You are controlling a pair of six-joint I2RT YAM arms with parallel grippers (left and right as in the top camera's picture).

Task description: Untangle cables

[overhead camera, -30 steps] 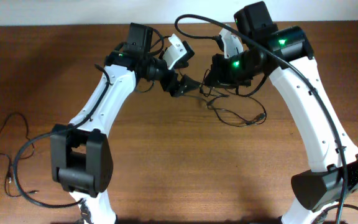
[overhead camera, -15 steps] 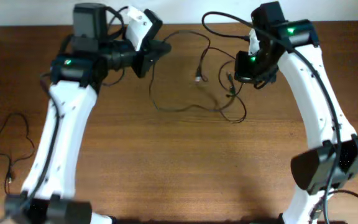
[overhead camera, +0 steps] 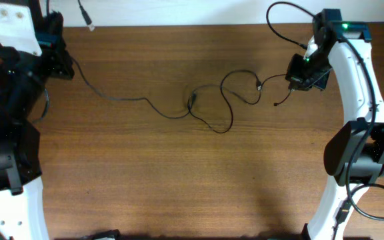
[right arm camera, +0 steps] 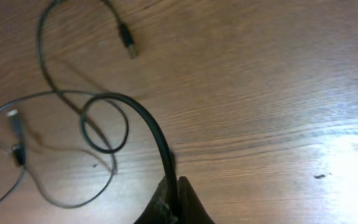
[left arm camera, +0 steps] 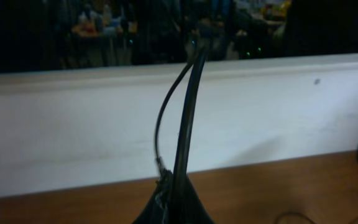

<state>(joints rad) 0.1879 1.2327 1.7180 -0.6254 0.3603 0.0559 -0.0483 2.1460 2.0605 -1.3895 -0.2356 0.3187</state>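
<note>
The left gripper (left arm camera: 173, 196) and right gripper (right arm camera: 171, 196) each clenched a strand. The cables (overhead camera: 192, 101) trailed slack between them.

Bench (overhead camera: 179, 173): brown wood or wood-look veneer, fine grain, smooth, semi-gloss, w/ bright glare patch in right wrist view. Cables (overhead camera: 192, 103): thin black plastic/rubbery sheath, smooth, slight sheen. Pale-tipped plug (right arm camera: 12, 116): tip looks like metal. Dark plug (right arm camera: 127, 38): black plastic, dull. Right arm (overhead camera: 355, 80): shell of white plastic, smooth, glossy; joints black, matt. Left arm (overhead camera: 9, 23): same white plastic + black matt housing. Wall (left arm camera: 260, 118): white, matt, painted look, a speck or two.
</note>
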